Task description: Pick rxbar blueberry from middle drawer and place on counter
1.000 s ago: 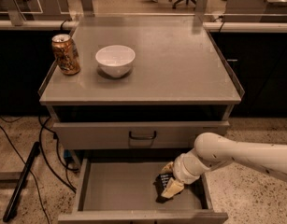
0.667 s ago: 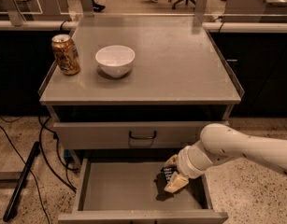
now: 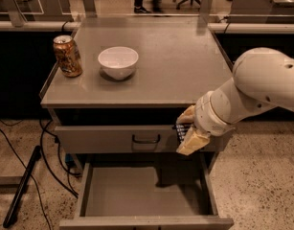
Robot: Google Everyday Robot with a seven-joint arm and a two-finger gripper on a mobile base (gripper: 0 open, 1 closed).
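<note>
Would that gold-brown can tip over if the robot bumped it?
Probably, if hit high: the gold-brown soda can stands upright, taller than wide, near the grey metal counter's left edge. Lying down, its round side would likely roll. The gripper is far off, below the counter's front right, holding a small black bar.

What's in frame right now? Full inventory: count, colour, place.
can: 1, gold-brown, counter's left side
bowl: 1, white, on counter, right of can
counter: 1, grey, cabinet top
handled drawer: 1, grey, shut, under counter
middle drawer: 1, grey, pulled out, lowest in view
bar: 1, black, held in the air above middle drawer's right side, below counter level
cables: several, black, floor at left
arm: 1, white, reaching in from right
gripper: 1, tan jaws shut on bar, in front of handled drawer's right end
</note>
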